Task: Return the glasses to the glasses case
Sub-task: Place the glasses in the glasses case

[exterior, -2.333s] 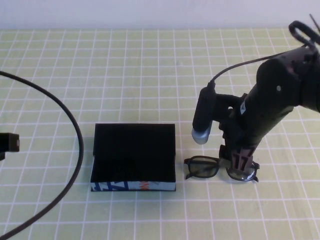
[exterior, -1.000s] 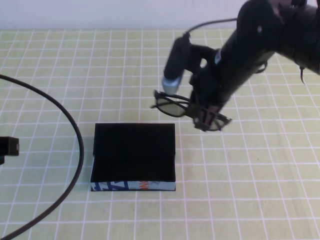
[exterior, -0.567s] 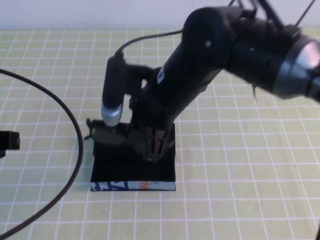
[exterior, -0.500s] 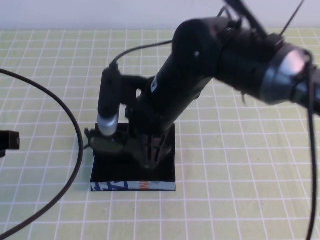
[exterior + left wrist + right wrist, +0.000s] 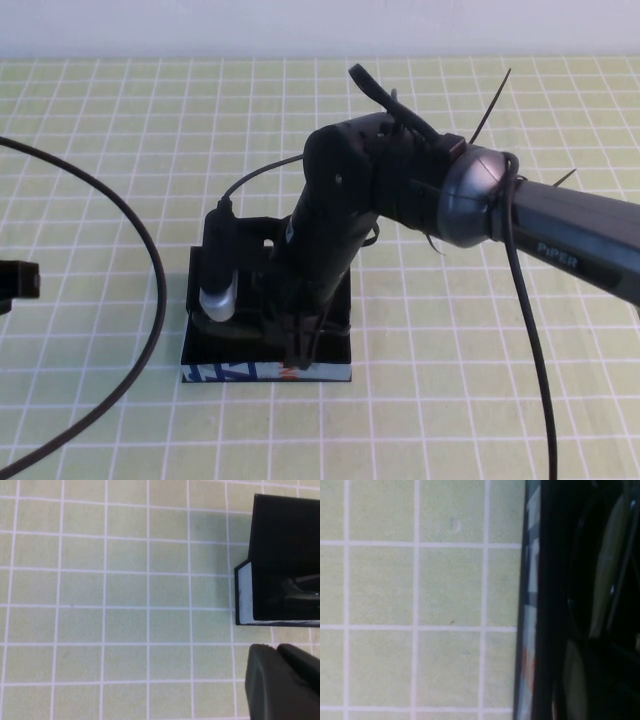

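Observation:
The black glasses case (image 5: 330, 325) lies open left of the table's middle, its blue-white front edge (image 5: 225, 373) with an orange mark facing me. My right arm reaches across it, and my right gripper (image 5: 300, 345) is down inside the case, shut on the black glasses. The arm hides part of the glasses in the high view. A lens (image 5: 607, 565) shows inside the case wall (image 5: 532, 580) in the right wrist view, and part of the frame (image 5: 305, 587) in the left wrist view. My left gripper (image 5: 275, 647) is shut and empty, left of the case (image 5: 285, 535).
A black cable (image 5: 150, 260) curves across the left of the green gridded mat. A part of my left arm (image 5: 18, 282) sits at the far left edge. The right arm's camera housing (image 5: 218, 270) hangs over the case's left side.
My right gripper picked the glasses up from the mat right of the case, carried them up and left, and has lowered them into the open case. The left arm has not moved.

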